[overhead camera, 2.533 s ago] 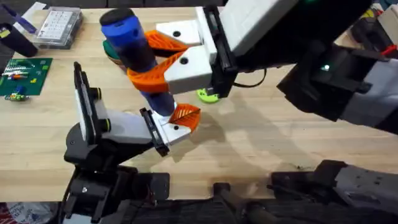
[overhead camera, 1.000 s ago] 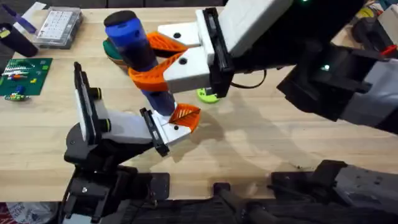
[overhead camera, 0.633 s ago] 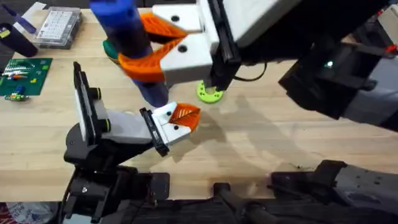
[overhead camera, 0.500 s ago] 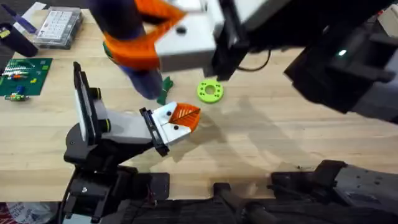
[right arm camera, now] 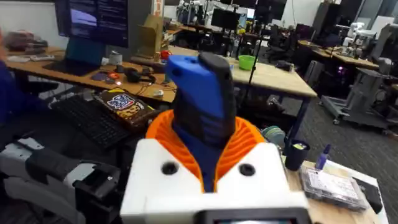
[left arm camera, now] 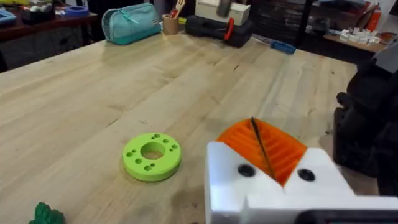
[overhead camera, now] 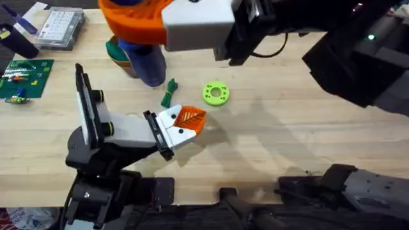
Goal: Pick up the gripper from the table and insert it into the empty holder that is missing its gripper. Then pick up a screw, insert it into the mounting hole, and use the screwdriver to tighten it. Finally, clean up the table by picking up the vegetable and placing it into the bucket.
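My right gripper (overhead camera: pixel 137 19) hangs high over the table's far left, shut on the blue screwdriver (overhead camera: pixel 147 61), whose tip points down. In the right wrist view the screwdriver (right arm camera: pixel 202 93) stands between the orange fingers (right arm camera: pixel 245 146). The white holder (overhead camera: pixel 169 124) ends my left arm, and the orange ribbed gripper (overhead camera: pixel 190 118) sits in it. The left wrist view shows that gripper (left arm camera: pixel 264 149) above the holder (left arm camera: pixel 273 193) and its two dark holes. The dark-green vegetable (overhead camera: pixel 169 92) lies just beyond the holder. The bucket (overhead camera: pixel 117 54) peeks out behind the screwdriver.
A lime-green ring (overhead camera: pixel 215 93) lies right of the vegetable. A clear parts box (overhead camera: pixel 61 25) and a green circuit board (overhead camera: pixel 22 76) sit at the far left. Bare wood stretches to the right of the ring.
My right arm has lifted the screwdriver up off the holder and back toward the far side. This uncovered the vegetable and the ring. The left arm has stayed still.
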`<state>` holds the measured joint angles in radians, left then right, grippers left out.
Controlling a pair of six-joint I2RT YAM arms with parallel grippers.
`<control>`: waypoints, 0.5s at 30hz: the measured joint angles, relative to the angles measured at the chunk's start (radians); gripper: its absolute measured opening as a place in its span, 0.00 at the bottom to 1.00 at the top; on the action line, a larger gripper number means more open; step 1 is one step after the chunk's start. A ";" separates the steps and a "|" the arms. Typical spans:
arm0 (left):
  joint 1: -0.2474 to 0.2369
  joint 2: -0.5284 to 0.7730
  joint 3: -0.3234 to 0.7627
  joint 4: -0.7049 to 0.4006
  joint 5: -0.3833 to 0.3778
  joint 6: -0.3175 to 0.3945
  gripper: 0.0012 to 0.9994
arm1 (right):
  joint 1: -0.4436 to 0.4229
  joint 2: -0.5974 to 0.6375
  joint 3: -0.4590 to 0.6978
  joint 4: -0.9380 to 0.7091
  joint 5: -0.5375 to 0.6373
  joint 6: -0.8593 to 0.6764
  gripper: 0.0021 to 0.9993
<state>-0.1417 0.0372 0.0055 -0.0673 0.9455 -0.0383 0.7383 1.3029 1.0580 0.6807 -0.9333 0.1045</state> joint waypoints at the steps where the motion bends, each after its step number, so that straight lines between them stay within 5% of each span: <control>1: 0.000 0.000 0.000 0.000 0.000 0.000 0.01 | 0.000 0.000 0.000 -0.001 0.000 -0.002 0.05; 15: 0.000 0.000 0.000 0.000 0.000 0.000 0.01 | 0.000 0.000 0.000 -0.110 0.039 -0.181 0.05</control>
<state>-0.1417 0.0372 0.0055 -0.0673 0.9455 -0.0383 0.7383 1.3029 1.0580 0.5706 -0.8944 -0.0761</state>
